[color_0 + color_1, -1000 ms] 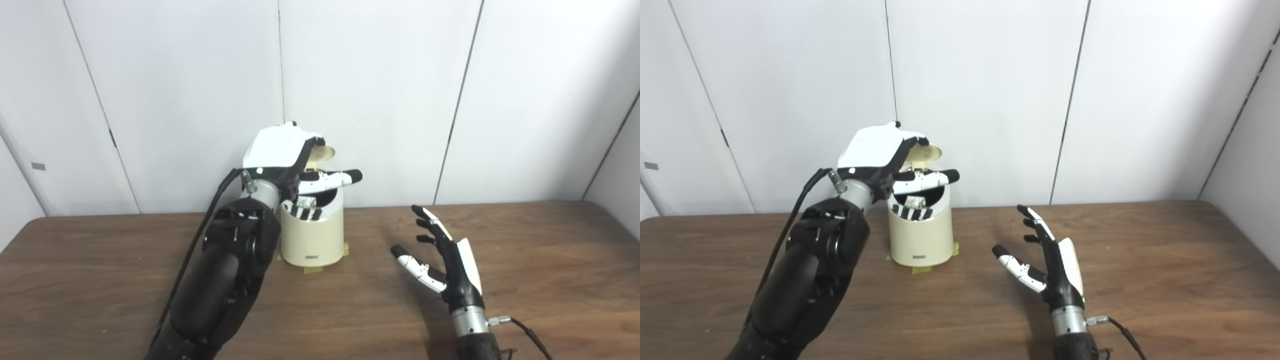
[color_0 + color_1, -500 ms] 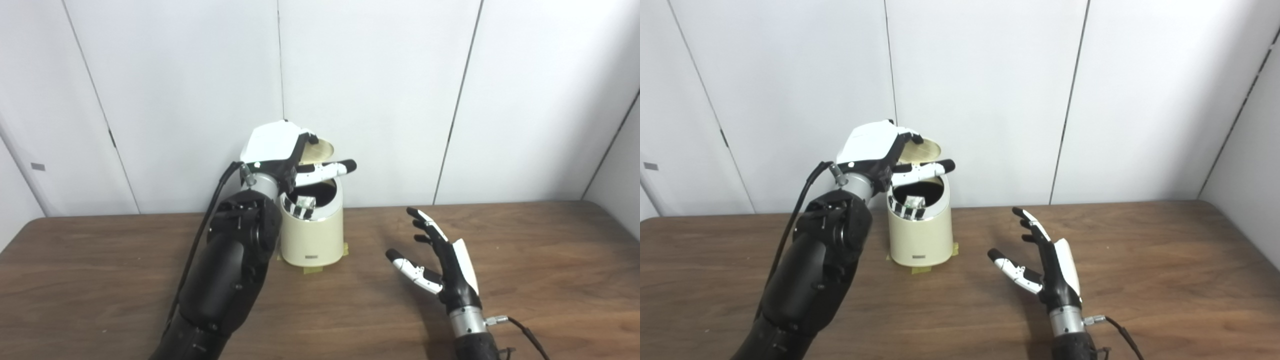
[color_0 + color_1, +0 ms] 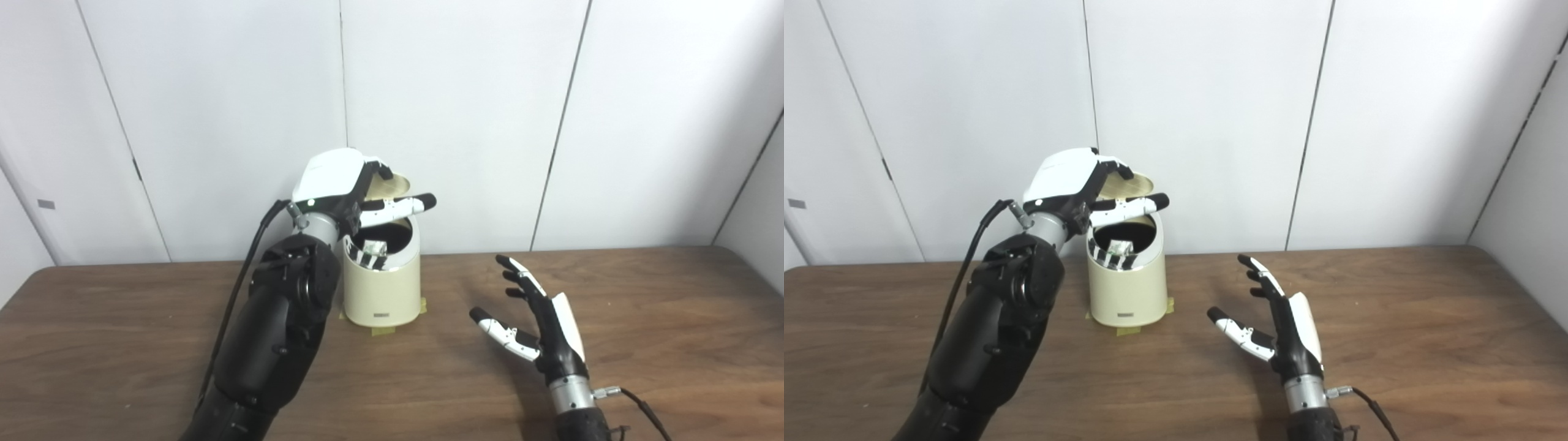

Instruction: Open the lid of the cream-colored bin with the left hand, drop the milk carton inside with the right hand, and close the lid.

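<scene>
The cream-colored bin stands on the wooden tabletop near the back wall, with bits of tape under its base. Its lid is tipped up and back, leaving the mouth uncovered. Inside, near the rim, sits the milk carton, of which only a pale top shows. The left hand is raised over the bin's left side, its fingers curled against the lifted lid and its thumb stretched out across the opening. Whether it truly grips the lid, I cannot tell. The right hand hovers over the tabletop well to the right of the bin, fingers spread, holding nothing.
</scene>
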Controlling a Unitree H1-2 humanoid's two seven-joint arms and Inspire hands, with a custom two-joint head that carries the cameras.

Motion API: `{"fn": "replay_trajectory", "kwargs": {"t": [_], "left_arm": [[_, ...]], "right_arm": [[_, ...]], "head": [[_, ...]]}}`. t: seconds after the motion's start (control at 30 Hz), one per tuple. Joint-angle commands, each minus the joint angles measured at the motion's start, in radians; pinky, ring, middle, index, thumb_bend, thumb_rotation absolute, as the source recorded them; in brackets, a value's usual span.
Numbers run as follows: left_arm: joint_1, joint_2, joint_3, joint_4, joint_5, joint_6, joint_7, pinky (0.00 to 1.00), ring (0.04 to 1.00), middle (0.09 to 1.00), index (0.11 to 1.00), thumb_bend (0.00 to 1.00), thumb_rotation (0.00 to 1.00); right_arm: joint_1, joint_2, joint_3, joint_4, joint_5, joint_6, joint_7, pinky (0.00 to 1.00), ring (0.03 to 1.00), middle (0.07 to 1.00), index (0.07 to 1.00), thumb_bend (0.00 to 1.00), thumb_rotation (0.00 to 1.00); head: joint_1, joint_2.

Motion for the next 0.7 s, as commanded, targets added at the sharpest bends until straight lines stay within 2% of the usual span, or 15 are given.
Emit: {"fn": "replay_trajectory", "kwargs": {"t": [0.0,0.27,0.43,0.5,0.57,0.67], "left_arm": [[-0.048,0.007,0.01,-0.031,-0.027,-0.031,0.05,1.0,0.95,0.823,0.733,0.73,0.85],[-0.05,0.021,-0.004,-0.021,-0.057,-0.051,0.091,1.0,0.911,0.784,0.731,0.72,0.77],[-0.047,0.026,-0.016,-0.03,-0.052,-0.05,0.104,1.0,0.872,0.694,0.653,0.69,0.77],[-0.044,0.024,-0.02,-0.037,-0.049,-0.045,0.107,1.0,0.844,0.659,0.618,0.69,0.77],[-0.041,0.024,-0.025,-0.041,-0.045,-0.037,0.101,1.0,0.837,0.652,0.612,0.69,0.77],[-0.032,0.027,-0.031,-0.04,-0.045,-0.032,0.094,1.0,0.841,0.662,0.628,0.69,0.77]], "right_arm": [[0.042,0.038,0.01,0.047,-0.007,-0.011,-0.02,0.76,0.86,0.891,0.863,0.44,0.47],[0.041,0.043,0.006,0.041,-0.007,-0.001,-0.024,0.77,0.867,0.897,0.856,0.44,0.44],[0.04,0.042,0.008,0.043,-0.008,-0.003,-0.026,0.77,0.869,0.898,0.854,0.43,0.43],[0.04,0.045,0.005,0.042,0.0,-0.012,-0.029,0.76,0.867,0.895,0.838,0.43,0.39],[0.04,0.047,0.002,0.043,0.009,-0.015,-0.029,0.76,0.866,0.893,0.831,0.43,0.38],[0.041,0.049,0.0,0.037,0.009,-0.006,-0.028,0.74,0.857,0.881,0.817,0.44,0.42]], "head": [[-0.001,0.001],[0.002,0.004],[0.001,0.007],[0.0,0.006],[-0.002,0.007],[-0.001,0.01]]}}
